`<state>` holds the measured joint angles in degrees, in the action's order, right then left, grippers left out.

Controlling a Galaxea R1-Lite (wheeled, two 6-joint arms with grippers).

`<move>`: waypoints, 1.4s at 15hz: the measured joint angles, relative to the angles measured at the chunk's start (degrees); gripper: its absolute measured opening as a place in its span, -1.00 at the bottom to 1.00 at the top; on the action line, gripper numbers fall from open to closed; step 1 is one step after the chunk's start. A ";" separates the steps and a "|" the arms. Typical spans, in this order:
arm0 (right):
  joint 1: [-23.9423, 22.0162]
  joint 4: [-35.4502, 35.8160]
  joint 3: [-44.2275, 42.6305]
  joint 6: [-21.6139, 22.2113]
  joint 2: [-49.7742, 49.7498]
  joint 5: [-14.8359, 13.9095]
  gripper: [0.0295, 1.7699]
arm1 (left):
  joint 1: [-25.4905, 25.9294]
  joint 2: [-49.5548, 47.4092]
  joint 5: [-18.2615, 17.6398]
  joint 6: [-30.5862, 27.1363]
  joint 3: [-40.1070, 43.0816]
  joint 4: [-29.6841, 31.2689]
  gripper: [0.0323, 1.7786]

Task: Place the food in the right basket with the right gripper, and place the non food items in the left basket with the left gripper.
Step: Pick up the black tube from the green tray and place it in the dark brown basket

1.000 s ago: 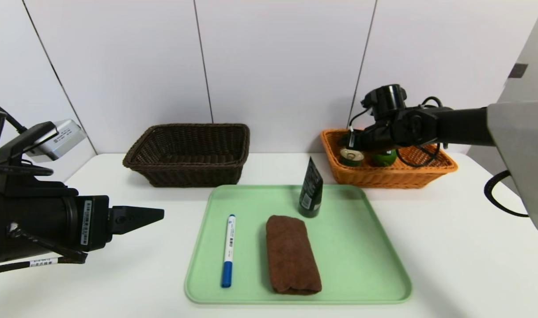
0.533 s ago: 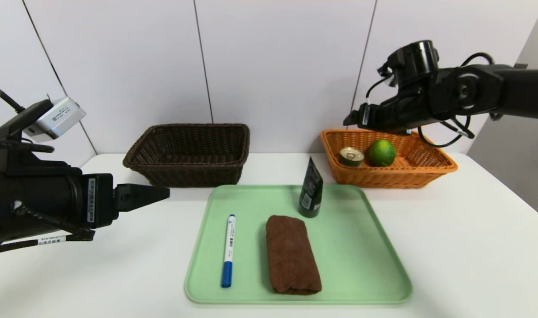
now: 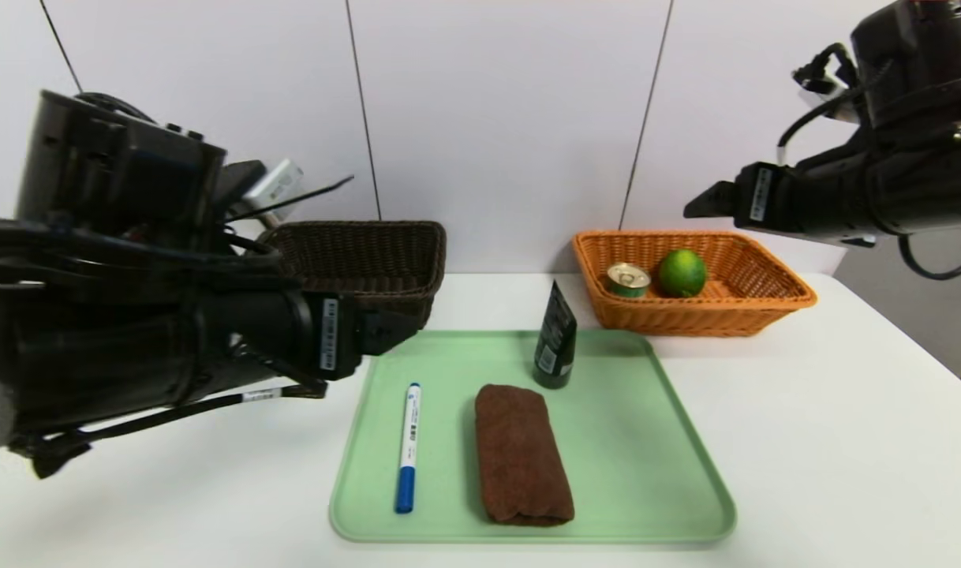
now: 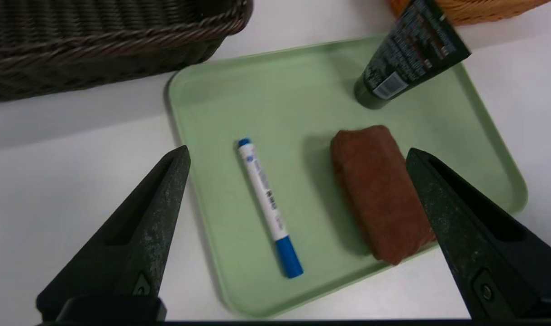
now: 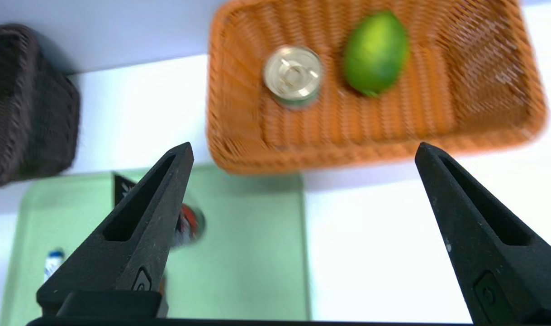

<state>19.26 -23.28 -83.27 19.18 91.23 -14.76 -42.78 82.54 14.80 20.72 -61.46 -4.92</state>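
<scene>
1. the marker [image 3: 408, 448] is slim and white with a blue cap, the towel [image 3: 523, 456] is brown and rolled, and the tube [image 3: 555, 337] is dark with pale lettering, standing upright; all three are on the green tray [image 3: 630, 505].
2. the lime [image 3: 682, 273] is round and green, beside the short can [image 3: 628, 280] with its silvery pull-tab lid, both in the orange basket [image 3: 701, 319].
3. the left gripper [image 4: 298, 151] is wide open and empty, above the tray's left edge; the marker and towel lie below it, the tube farther off.
4. the right gripper [image 5: 305, 147] is wide open and empty, above the orange basket, apart from the lime and can.
5. the dark brown basket [image 3: 354, 298] is behind the left gripper.
</scene>
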 joint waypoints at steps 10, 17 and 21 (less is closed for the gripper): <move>-9.34 0.17 12.61 1.52 -11.34 1.16 0.91 | -15.38 16.43 4.74 5.07 -8.07 10.22 0.90; -12.26 9.56 18.62 1.55 -12.26 1.82 0.91 | -17.36 28.56 10.74 5.07 -17.09 15.37 0.90; -14.45 9.64 19.21 1.49 -12.32 4.10 0.91 | -17.58 34.49 14.63 4.85 -21.55 15.14 0.90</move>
<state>4.82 -13.64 -64.06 20.66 78.91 -10.67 -60.36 117.03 29.43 25.58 -83.02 10.22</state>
